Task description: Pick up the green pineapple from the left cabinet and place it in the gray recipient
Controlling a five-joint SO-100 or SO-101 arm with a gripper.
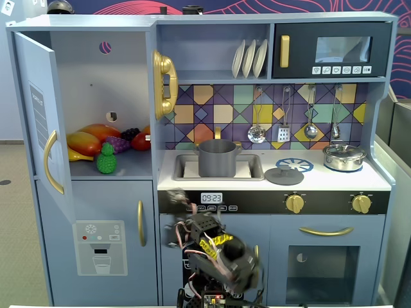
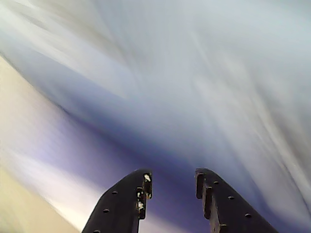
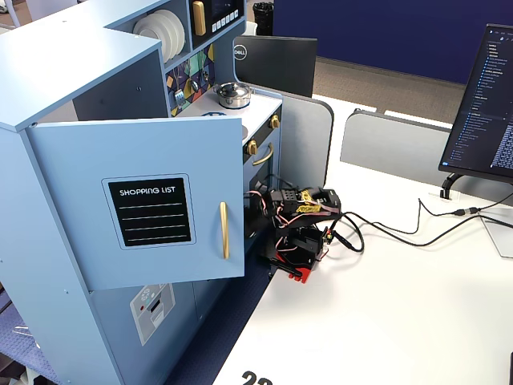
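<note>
The green pineapple stands on the shelf at the front of the left cabinet, whose door is swung open; the door also shows in the other fixed view. The gray recipient stands in the sink, empty as far as I can see. My arm is folded low in front of the kitchen, also seen in the other fixed view. My gripper is open and empty; the wrist view is motion-blurred and shows neither pineapple nor pot.
A mango, purple grapes and a red fruit lie behind the pineapple. A gray lid and a silver lidded pot sit on the counter. The microwave is at the top right. A monitor and cables lie on the white table.
</note>
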